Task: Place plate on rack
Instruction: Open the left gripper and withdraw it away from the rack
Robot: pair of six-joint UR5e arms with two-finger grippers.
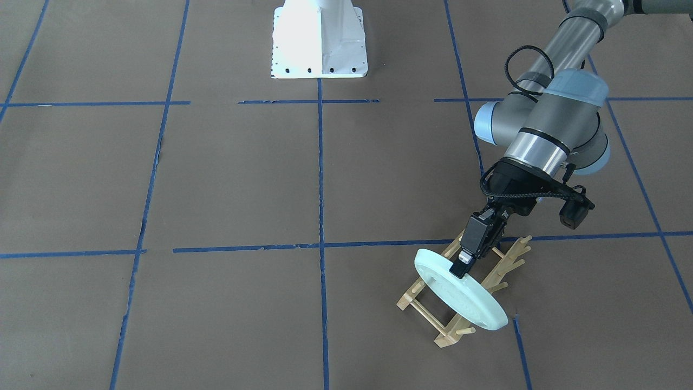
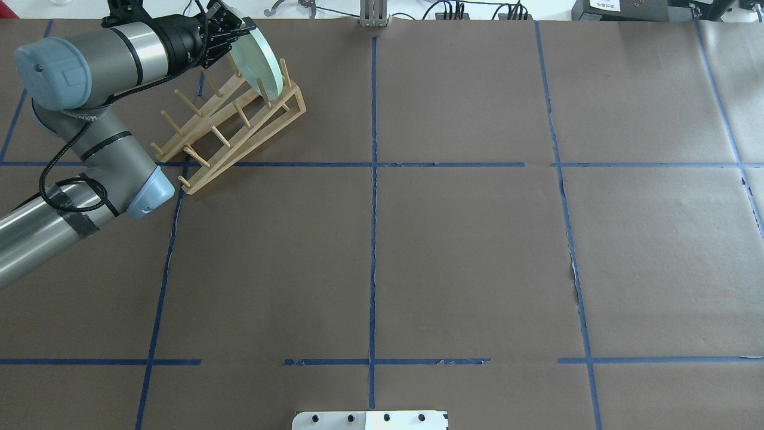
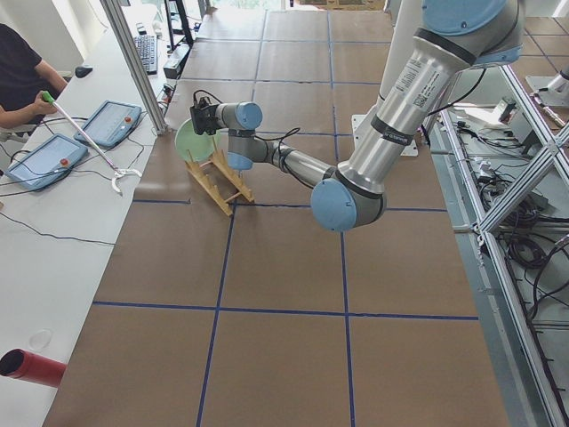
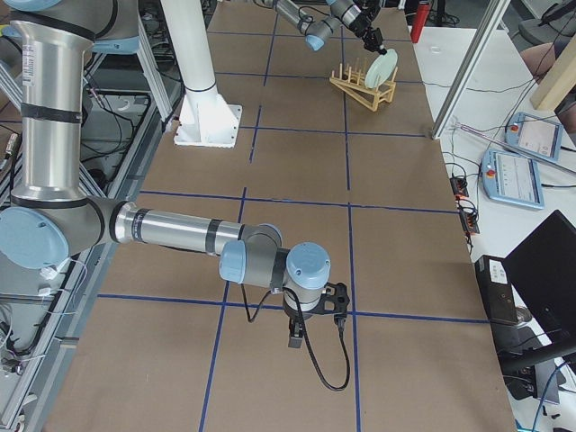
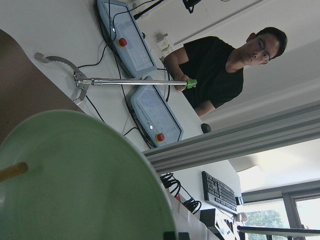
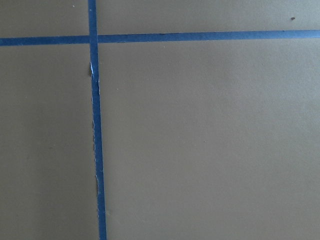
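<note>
Left fingers (image 1: 461, 268) pinched shut on the plate (image 1: 466, 301) rim, plate tilted between the rack (image 1: 445, 337) far-end pegs. Right fingers (image 4: 294, 340): can't tell.

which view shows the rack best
Overhead exterior: the rack shows both rails and most pegs clearly. Front-facing has the plate and left gripper covering its middle; both side views show it small; left wrist shows one peg tip.

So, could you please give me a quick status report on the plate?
Left gripper shut on plate rim. Plate tilted between end pegs of rack, not yet released. Right gripper far off, state unclear. Nothing seen in the way.
</note>
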